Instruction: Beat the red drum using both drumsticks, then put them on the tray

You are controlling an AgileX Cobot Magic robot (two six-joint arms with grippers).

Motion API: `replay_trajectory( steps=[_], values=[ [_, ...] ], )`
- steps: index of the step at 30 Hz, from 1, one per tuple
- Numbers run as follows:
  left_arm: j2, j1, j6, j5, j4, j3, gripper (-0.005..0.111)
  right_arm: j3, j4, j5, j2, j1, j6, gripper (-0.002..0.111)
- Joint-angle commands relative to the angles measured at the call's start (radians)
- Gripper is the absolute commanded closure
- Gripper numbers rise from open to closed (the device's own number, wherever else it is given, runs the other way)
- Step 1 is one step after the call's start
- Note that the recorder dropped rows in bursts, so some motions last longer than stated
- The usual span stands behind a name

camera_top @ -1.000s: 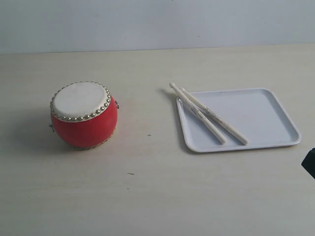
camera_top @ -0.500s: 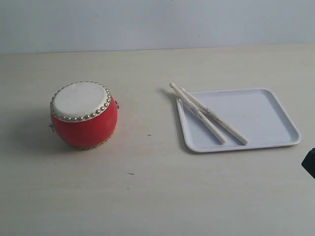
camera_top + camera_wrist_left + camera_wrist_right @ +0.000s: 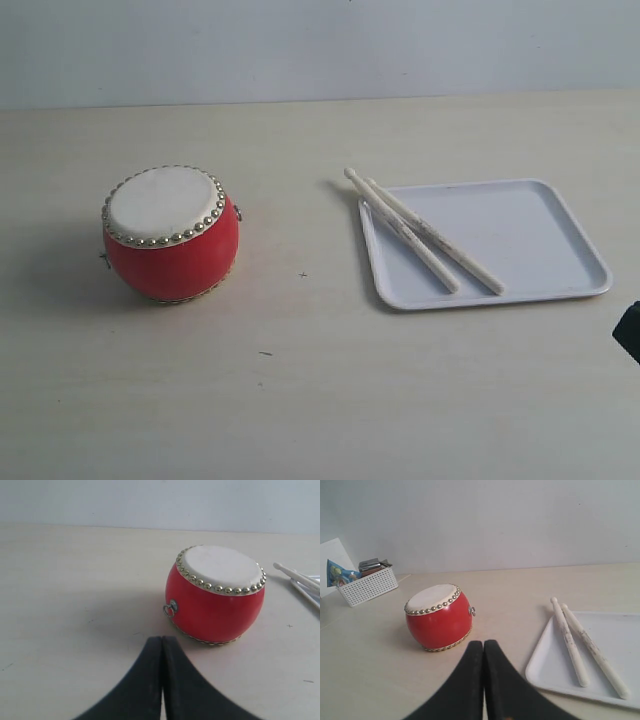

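Observation:
The red drum (image 3: pixel 170 235) stands upright on the table at the left, its off-white skin ringed with gold studs. Two pale drumsticks (image 3: pixel 420 235) lie side by side on the left part of the white tray (image 3: pixel 540 245) at the right, their rounded tips poking over the tray's far left corner. My left gripper (image 3: pixel 162 639) is shut and empty, a short way in front of the drum (image 3: pixel 215 595). My right gripper (image 3: pixel 483 643) is shut and empty too, nearer me than the drum (image 3: pixel 439 617) and the tray (image 3: pixel 555 665), clear of the drumsticks (image 3: pixel 582 642).
A white slotted basket (image 3: pixel 367 585) with packets stands far off beyond the drum in the right wrist view. A dark part of the right arm (image 3: pixel 630 330) shows at the right edge of the exterior view. A pale wall runs behind the table.

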Motion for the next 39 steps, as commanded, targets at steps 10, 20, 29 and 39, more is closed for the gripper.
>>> replay_trajectory(
  steps=[10, 20, 29, 39],
  values=[
    [-0.006, 0.094, 0.02, -0.009, 0.006, 0.0, 0.107, 0.005, -0.002, -0.002, -0.005, 0.0, -0.001, 0.108],
    [-0.006, 0.098, 0.02, -0.009, 0.006, 0.0, 0.107, 0.005, -0.002, -0.002, -0.005, 0.0, -0.001, 0.108],
    [-0.006, 0.098, 0.02, -0.009, 0.006, 0.0, 0.107, 0.005, -0.002, -0.002, -0.005, 0.0, -0.001, 0.108],
    [-0.006, 0.098, 0.02, -0.009, 0.006, 0.0, 0.107, 0.005, -0.002, -0.002, -0.005, 0.0, -0.001, 0.108]
  ],
)
